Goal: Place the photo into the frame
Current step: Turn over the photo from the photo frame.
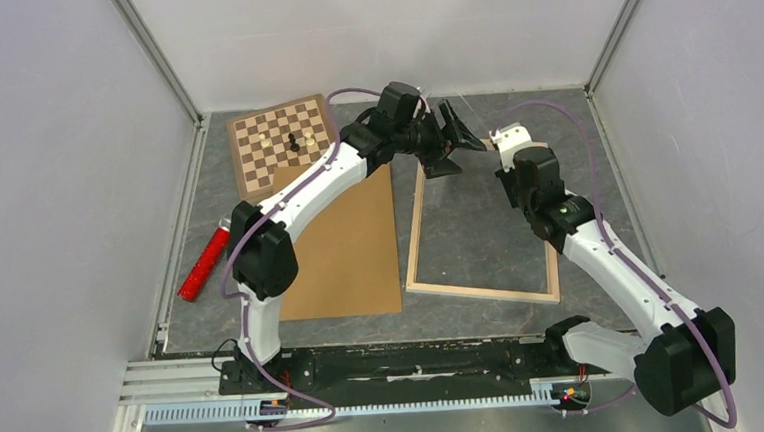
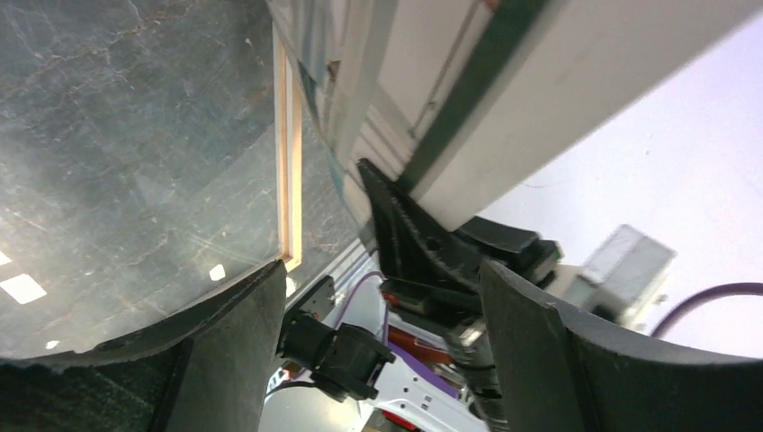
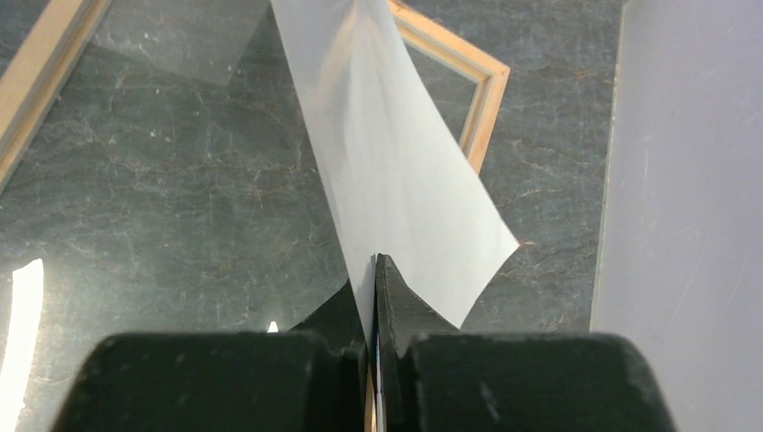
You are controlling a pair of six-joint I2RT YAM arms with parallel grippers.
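The frame [image 1: 478, 292] lies flat on the dark table, thin light wooden bars around bare table. My right gripper [image 1: 508, 158] hovers over its far right corner, shut on the photo [image 3: 396, 180]. In the right wrist view the photo's plain white back rises, curved, from the closed fingertips [image 3: 389, 288] over the frame's corner [image 3: 486, 81]. From above the print stands nearly edge-on and is hard to make out. My left gripper [image 1: 459, 143] is open, empty, above the frame's far left corner, facing the right gripper. One frame bar [image 2: 290, 153] shows past its left finger [image 2: 234, 351].
A plain brown backing board [image 1: 350, 248] lies left of the frame, partly under my left arm. A checkered chessboard [image 1: 283, 142] with a few pieces sits at the back left. A red bar-shaped object [image 1: 204, 264] lies by the left wall. Walls close off three sides.
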